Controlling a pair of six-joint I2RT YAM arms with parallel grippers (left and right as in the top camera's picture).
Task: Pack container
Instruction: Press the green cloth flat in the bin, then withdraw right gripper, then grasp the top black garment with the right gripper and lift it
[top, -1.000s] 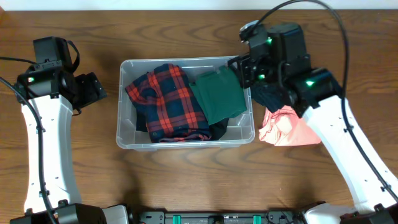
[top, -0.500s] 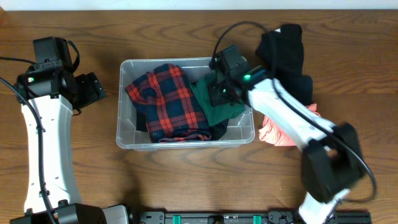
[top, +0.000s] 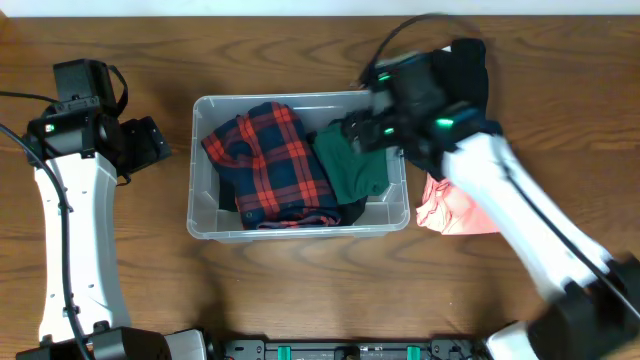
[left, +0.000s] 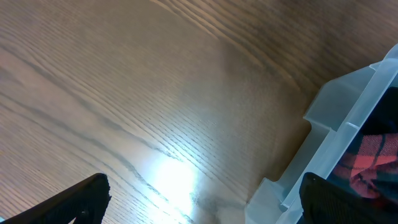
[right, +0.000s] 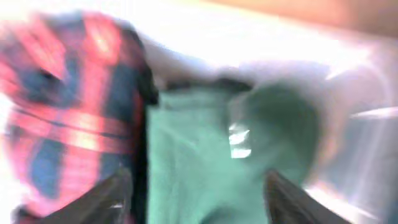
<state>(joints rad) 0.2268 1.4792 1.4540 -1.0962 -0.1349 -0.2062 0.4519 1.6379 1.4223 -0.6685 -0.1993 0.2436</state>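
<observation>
The container (top: 196, 170), a clear plastic bin, stands mid-table. Inside lie a red plaid garment (top: 270, 165), a green cloth (top: 350, 165) and some dark fabric (top: 352, 212). My right gripper (top: 365, 125), motion-blurred, hovers over the bin's right half. The right wrist view shows the right gripper (right: 199, 208) open, with the green cloth (right: 205, 162) lying loose below the spread fingers and the plaid (right: 68, 106) beside it. My left gripper (top: 155, 143) stays open over bare wood left of the bin. In its wrist view, the left gripper (left: 205, 205) holds nothing, and the container's corner (left: 336, 118) sits at the right.
A pink garment (top: 455, 205) lies on the table just right of the bin. A black garment (top: 470, 70) lies at the back right, partly under the right arm. The table's far edge runs along the top of the overhead view.
The right gripper brought the green cloth down into the bin, then opened and let go of it. Its arm has swung over the bin's right side. The left arm has not moved.
</observation>
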